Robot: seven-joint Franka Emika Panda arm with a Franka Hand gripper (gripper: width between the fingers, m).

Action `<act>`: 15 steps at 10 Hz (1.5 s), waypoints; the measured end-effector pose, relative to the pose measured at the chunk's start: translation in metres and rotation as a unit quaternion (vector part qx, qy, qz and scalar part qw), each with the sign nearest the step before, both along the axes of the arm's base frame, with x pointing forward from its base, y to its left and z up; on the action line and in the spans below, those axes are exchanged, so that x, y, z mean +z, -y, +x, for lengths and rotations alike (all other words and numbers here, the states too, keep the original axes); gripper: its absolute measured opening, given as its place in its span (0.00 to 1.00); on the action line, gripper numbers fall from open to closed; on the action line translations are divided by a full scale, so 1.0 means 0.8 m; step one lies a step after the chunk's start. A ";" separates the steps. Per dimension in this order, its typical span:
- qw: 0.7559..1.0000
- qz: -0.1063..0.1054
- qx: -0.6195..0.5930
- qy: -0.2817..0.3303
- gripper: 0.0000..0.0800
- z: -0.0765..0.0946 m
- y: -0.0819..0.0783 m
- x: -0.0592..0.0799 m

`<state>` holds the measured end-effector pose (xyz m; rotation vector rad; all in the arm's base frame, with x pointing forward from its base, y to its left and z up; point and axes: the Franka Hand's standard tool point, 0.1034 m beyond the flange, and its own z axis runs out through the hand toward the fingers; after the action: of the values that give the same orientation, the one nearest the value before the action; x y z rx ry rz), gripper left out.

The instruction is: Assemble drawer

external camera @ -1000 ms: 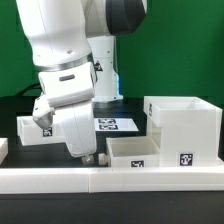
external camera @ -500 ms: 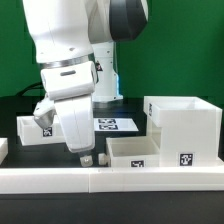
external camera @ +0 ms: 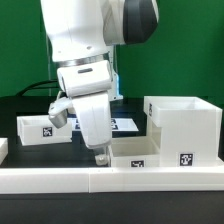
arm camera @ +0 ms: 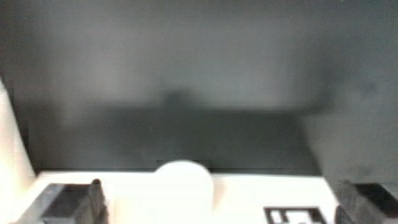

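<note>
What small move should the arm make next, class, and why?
Probably move the gripper against the small tray's end wall on the exterior view's left. The gripper is open and already down beside that wall, and the tray sits outside the casing, not yet inserted.

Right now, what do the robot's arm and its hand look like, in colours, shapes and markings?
The arm has glossy white, rounded shells, with a black cap on one joint and a silver-grey ring near the wrist. The hand is a white tapering block that ends in short grey fingers. A small black-and-white part sits on its side.
</note>
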<state>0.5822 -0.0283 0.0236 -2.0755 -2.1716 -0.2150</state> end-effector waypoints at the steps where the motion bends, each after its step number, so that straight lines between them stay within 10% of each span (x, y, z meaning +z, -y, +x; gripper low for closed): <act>1: 1.000 -0.001 0.001 0.000 0.81 0.002 -0.004 -0.001; 5: 1.000 -0.007 0.004 0.000 0.81 0.003 -0.003 -0.001; 15: 1.000 0.004 -0.012 -0.009 0.81 0.006 -0.074 0.004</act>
<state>0.5869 0.0308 0.0267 -2.0922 -2.1324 -0.2067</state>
